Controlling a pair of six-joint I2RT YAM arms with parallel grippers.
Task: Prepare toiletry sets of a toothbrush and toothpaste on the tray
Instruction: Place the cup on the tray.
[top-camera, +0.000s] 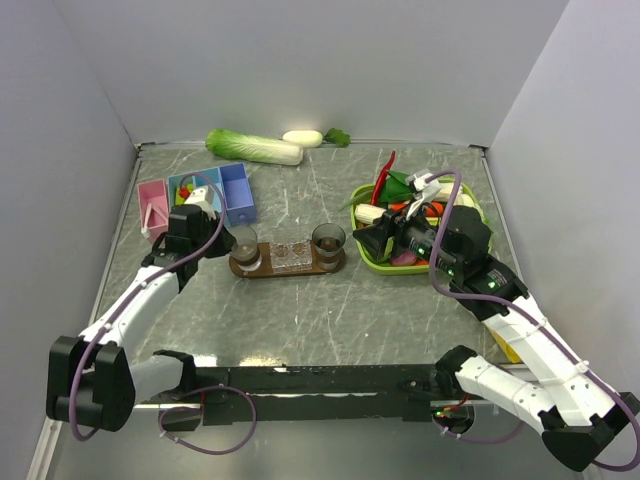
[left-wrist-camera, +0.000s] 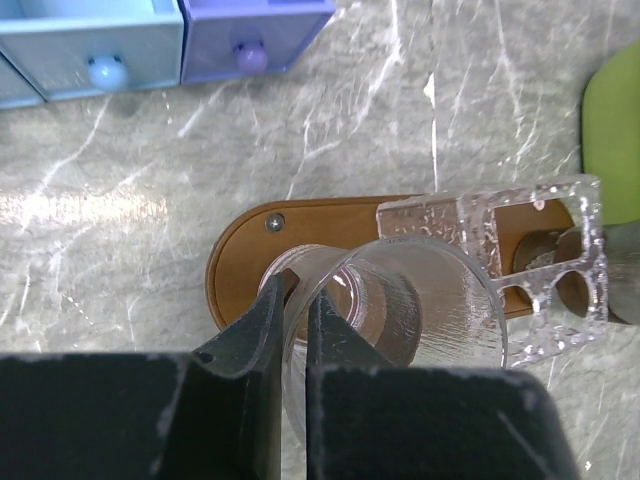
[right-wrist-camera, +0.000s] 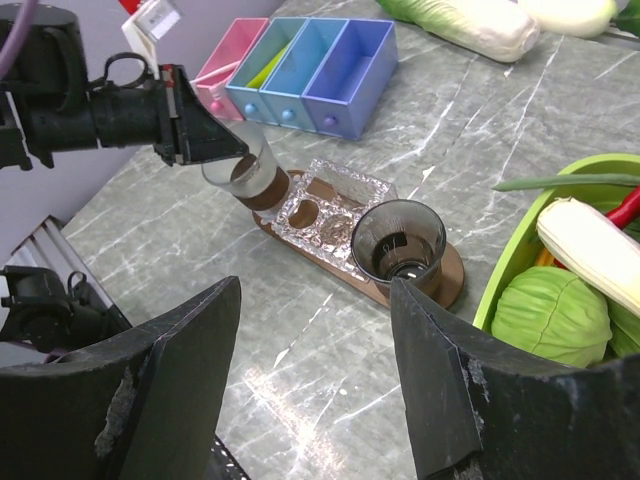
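the tray (top-camera: 288, 270), a dark wooden oval, lies near the middle of the tabletop (top-camera: 300, 320). on it stand a clear tumbler (left-wrist-camera: 420, 300) at the left end, a clear holder (left-wrist-camera: 490, 235) with round holes in the middle, and a darker tumbler (right-wrist-camera: 398, 240) at the right end. the left gripper (left-wrist-camera: 296, 296) is over the tray's left end, its jaws narrow and pinching the clear tumbler's rim, one inside the wall and one outside. the right gripper (right-wrist-camera: 315, 300) hangs above the tabletop off the tray's right end, its jaws wide with nothing between them; the tray lies ahead of them, apart. a lime-green basket (right-wrist-camera: 497, 290) of vegetables sits just right of the tray. a box (right-wrist-camera: 330, 70) of pink, light blue and blue compartments stands behind the tray's left end.
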